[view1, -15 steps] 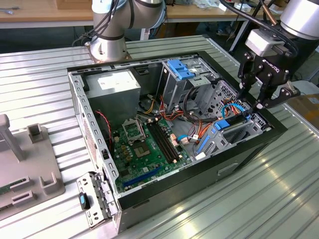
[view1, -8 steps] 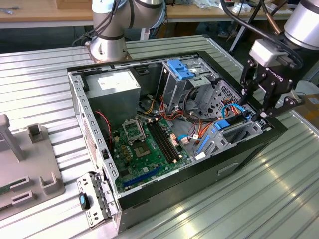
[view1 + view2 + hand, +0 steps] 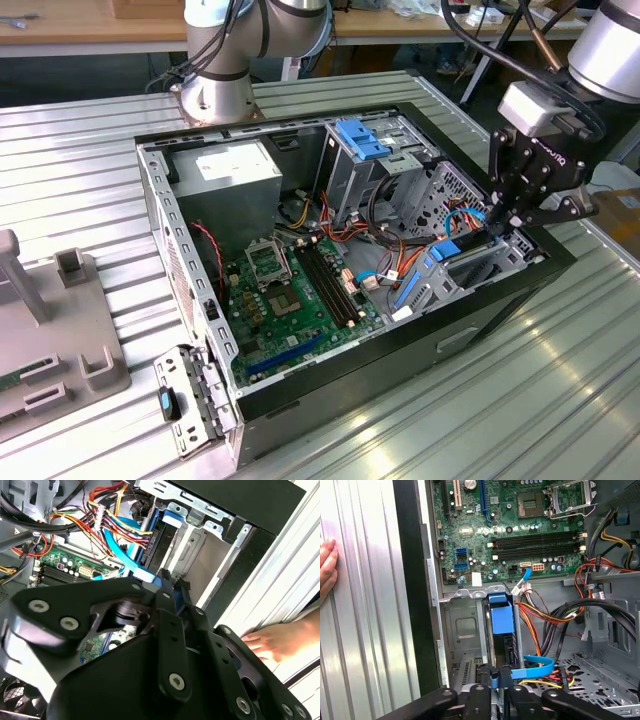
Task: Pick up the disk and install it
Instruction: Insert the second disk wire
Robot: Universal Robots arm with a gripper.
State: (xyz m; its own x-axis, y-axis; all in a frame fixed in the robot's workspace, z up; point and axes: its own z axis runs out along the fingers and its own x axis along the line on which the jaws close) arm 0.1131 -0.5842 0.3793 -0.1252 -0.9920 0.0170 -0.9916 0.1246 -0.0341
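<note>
- Tool pinches the blue-bracketed disk on edge, poised at the drive bay at the computer case's corner on the exterior view's right, a pose that suits sliding it into its slot.
- Disk sits upright, partly within the bay beside the blue data cable and wire bundle.
- A hand rests on the ribbed bench just outside the case wall.

The exterior view looks down from afar; both wrist views peer closely into the computer case.
</note>
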